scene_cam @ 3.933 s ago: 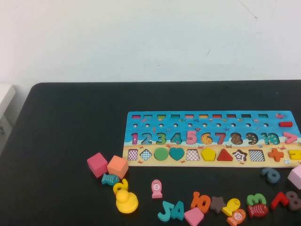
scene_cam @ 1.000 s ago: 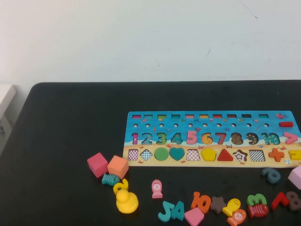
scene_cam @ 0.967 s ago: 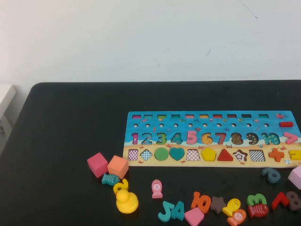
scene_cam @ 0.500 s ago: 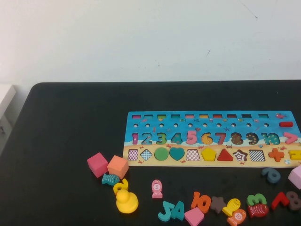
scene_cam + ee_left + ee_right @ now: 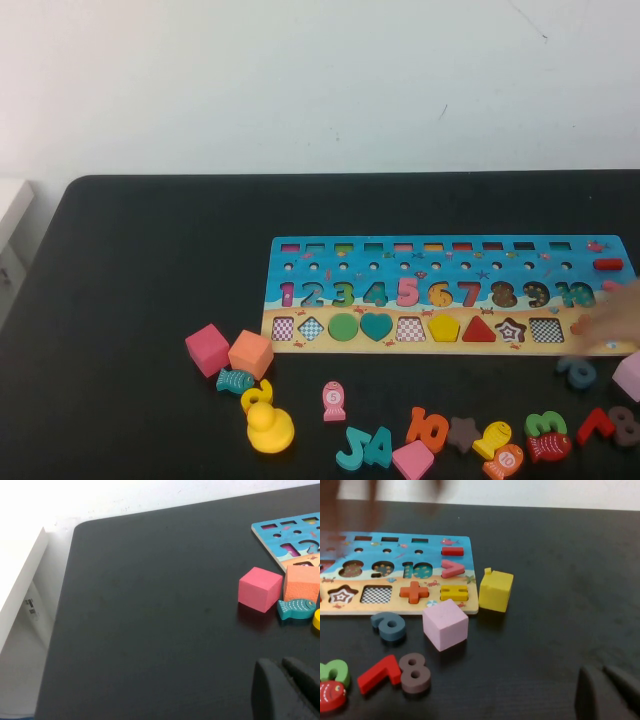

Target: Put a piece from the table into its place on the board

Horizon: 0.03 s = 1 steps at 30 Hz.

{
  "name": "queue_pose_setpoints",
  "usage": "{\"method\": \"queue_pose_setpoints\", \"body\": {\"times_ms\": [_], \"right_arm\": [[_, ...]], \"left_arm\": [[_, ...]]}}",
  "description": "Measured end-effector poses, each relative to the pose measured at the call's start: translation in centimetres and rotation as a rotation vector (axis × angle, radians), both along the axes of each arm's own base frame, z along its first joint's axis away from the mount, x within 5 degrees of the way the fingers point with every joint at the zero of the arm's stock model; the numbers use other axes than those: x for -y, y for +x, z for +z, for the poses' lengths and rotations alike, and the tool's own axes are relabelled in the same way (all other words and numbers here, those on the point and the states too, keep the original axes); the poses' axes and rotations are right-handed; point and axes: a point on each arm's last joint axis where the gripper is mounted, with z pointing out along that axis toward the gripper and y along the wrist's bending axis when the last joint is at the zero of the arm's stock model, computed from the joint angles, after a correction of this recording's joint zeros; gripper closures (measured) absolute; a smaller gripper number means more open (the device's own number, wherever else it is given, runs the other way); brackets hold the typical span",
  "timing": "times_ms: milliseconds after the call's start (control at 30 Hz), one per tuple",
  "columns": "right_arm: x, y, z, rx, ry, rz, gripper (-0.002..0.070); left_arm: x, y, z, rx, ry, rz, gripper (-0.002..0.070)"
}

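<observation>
Black table (image 5: 150, 270), blue number board (image 5: 450, 262), grippers parked.

A black table (image 5: 150, 260) stands against a plain white wall (image 5: 300, 80).

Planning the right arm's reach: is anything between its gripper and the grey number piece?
The lilac cube sits roughly between the right gripper, high at the table's right, and the grey number piece. The left gripper hangs far left.

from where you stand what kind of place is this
Probably a lab tabletop rig: a black table against a bare white wall, with a number-and-shape puzzle board. The left gripper and right gripper hover well above the table.
</observation>
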Motion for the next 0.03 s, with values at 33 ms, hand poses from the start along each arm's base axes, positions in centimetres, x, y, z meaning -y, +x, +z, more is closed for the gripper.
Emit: {"method": "queue_pose_setpoints", "body": {"times_ms": [33], "right_arm": [[0.0,0.0,0.0,0.0,0.0,0.0,0.0657]], "left_arm": [[0.0,0.0,0.0,0.0,0.0,0.0,0.0677]]}}
